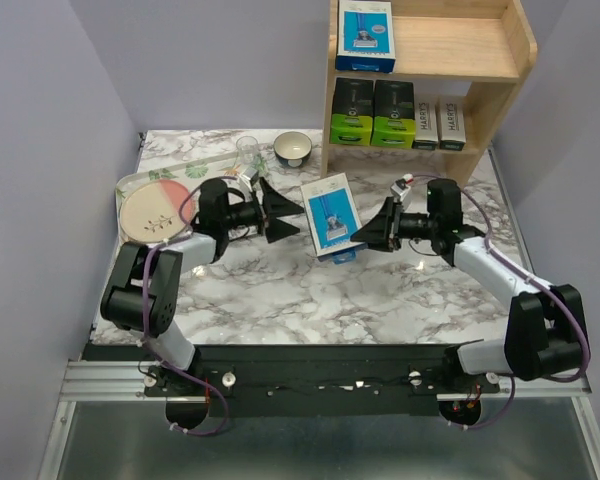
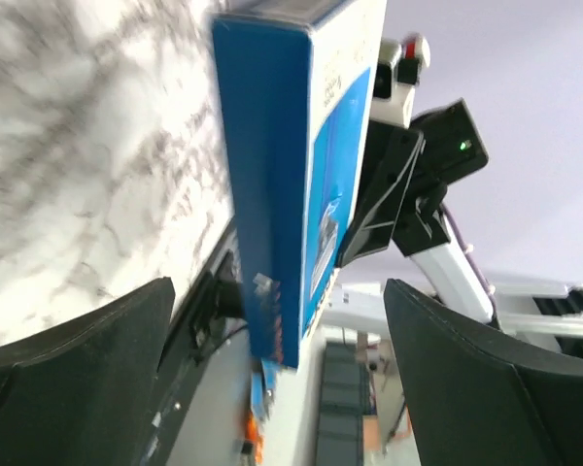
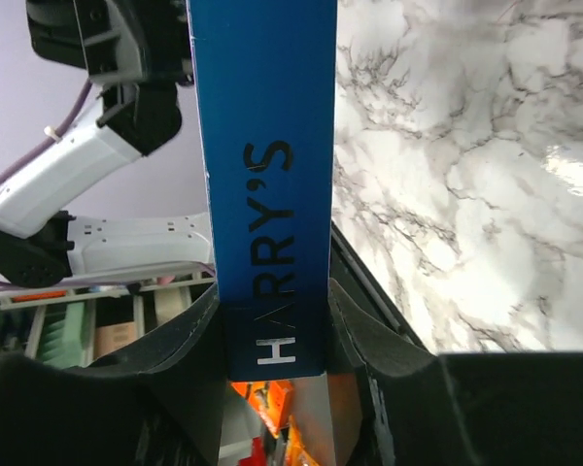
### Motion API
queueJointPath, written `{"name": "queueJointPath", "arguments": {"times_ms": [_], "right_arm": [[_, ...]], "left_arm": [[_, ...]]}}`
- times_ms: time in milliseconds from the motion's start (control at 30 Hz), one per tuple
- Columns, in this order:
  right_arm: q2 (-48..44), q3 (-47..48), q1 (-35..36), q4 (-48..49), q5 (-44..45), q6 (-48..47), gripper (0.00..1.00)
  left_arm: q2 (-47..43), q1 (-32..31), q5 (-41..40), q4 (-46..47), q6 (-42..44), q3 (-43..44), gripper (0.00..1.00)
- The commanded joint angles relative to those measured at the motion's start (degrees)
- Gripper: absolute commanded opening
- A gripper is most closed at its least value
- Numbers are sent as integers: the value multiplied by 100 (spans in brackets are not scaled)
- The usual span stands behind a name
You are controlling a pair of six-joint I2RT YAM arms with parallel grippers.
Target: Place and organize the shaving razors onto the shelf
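Note:
My right gripper (image 1: 368, 235) is shut on the right edge of a blue-and-white razor pack (image 1: 329, 214) and holds it over the middle of the table. In the right wrist view the fingers (image 3: 180, 340) clamp the pack's blue "HARRY'S" side (image 3: 267, 184). My left gripper (image 1: 285, 212) is open and empty just left of that pack; the pack (image 2: 272, 194) shows ahead of its spread fingers (image 2: 87, 369). The light-wood shelf (image 1: 480, 50) at the back right holds another blue-and-white pack (image 1: 365, 35) on top. Below are two black boxes with green ends (image 1: 372, 112) and two white boxes (image 1: 439, 122).
A floral tray (image 1: 130, 183) with a pink round plate (image 1: 155, 210) lies at the left edge. A clear glass (image 1: 248, 150) and a dark bowl (image 1: 293, 148) stand at the back, left of the shelf. The shelf's top tier has bare wood (image 1: 450, 45) right of the pack.

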Motion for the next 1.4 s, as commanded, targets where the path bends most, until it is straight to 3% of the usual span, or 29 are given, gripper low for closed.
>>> {"name": "queueJointPath", "arguments": {"times_ms": [0,167,400,567,733,933,1167,1367], "right_arm": [[-458,681,-391,-911,-803,-978,31],[-713,1489,-673,-1253,-1832,-1180,31],[-723,3246,-1032,-2491,-2562,-1568,31],[-4,4869,-1972,-2565,-2572,-1253,31],[771,5866,-2763,-2423,-1975,-908,31],[1545,6595,-3028,-2117,-1465,-610,31],[2134,7615,-3063,-2221,-754,-741,32],[2432,7871,-3081,-2599,73,-1118,35]], "left_arm": [[-686,984,422,-1331,1037,281,99],[-1064,1792,501,-1712,1346,220,99],[-1030,1812,343,-1194,1004,227,98],[-1021,1654,440,-1123,1187,755,99],[-1205,918,615,-1974,2072,1388,99],[-1547,353,633,-3390,3165,1556,99],[-1662,247,625,-3778,3482,1336,99],[-1575,239,510,-3892,3588,1450,99]]}}
